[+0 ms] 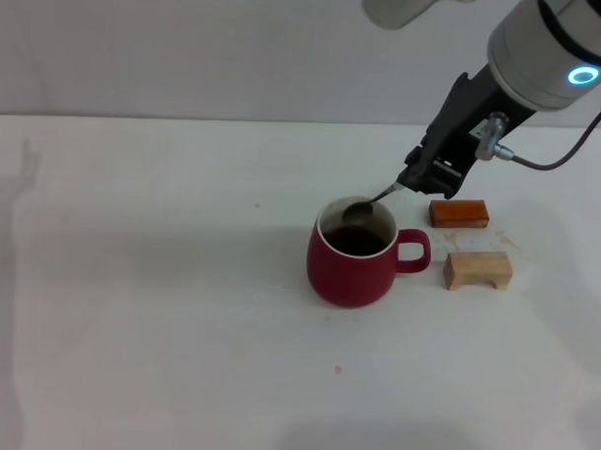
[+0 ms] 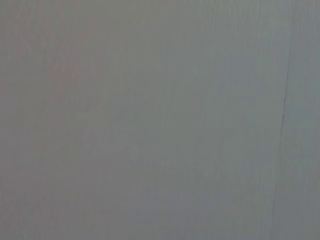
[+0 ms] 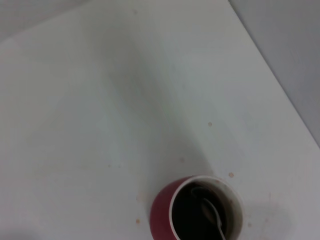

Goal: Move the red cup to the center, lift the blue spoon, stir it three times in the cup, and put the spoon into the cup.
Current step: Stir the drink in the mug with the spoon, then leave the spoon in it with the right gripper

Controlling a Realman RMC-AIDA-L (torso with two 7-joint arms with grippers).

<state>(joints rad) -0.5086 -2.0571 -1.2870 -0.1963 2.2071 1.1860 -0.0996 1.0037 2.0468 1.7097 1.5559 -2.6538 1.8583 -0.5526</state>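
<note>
Head view gives me the white table (image 1: 159, 329) with the red cup (image 1: 354, 258) standing upright near its middle, handle turned toward the robot's right, so I judge the move to the center done. Dark liquid sits inside the cup. Two small blocks, one orange-brown (image 1: 459, 213) and one pale wood (image 1: 478, 270), lie just beside the handle side.

My right gripper (image 1: 418, 177) hangs above and behind the cup, its fingers pinching the handle end of the blue spoon (image 1: 372, 203). From the fingers the spoon slants down toward the cup, its metal bowl at the rim, just over or in the liquid. On the right wrist view the bowl (image 3: 209, 207) lies inside the cup. I'd say stirring is under way; how many turns are done I cannot tell. Releasing the spoon is left.

The left gripper is out of sight.
</note>
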